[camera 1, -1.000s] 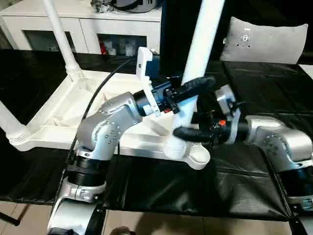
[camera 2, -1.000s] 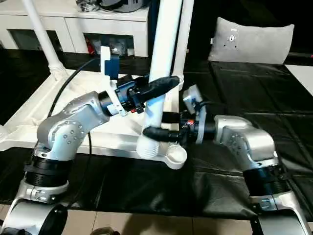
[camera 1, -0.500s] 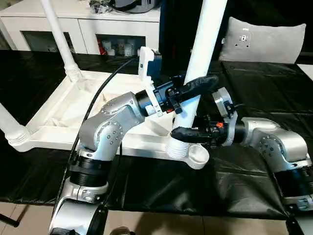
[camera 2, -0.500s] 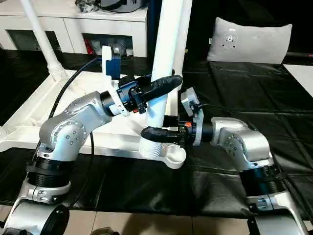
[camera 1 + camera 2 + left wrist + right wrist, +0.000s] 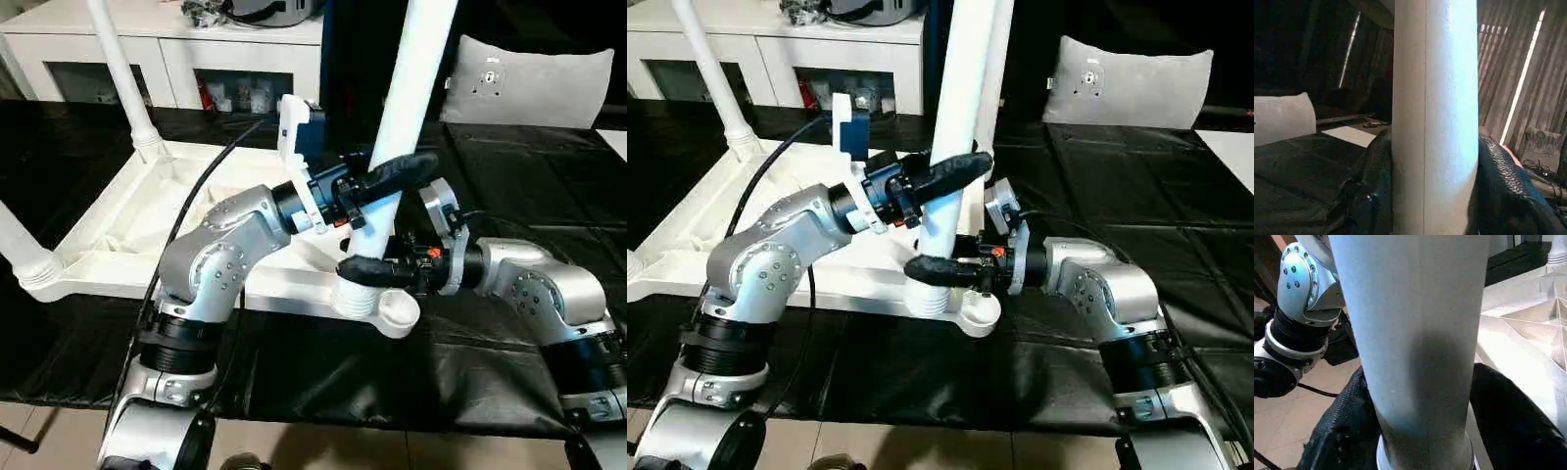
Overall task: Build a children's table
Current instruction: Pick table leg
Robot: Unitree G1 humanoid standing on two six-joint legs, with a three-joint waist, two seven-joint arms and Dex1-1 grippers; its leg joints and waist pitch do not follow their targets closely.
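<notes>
No readable text is showing up anywhere right now; no label, brand or number is coming through. The grey cushion (image 5: 534, 80) is carrying a small round mark, but it is staying too small to read.

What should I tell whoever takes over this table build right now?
Left gripper: jaws clamped on the near-corner leg, above the right gripper.
Right gripper: jaws around the same leg low down, just above its ribbed base; how tight the grip is cannot be told.
Tabletop: upside down on the black-covered surface.
Done: the far-left leg and the near-left leg stand in their corner sockets; a fourth leg rises behind the held one.
Left: make sure the held leg is fully seated in its socket, release, check the rear leg, then turn the table upright.
</notes>
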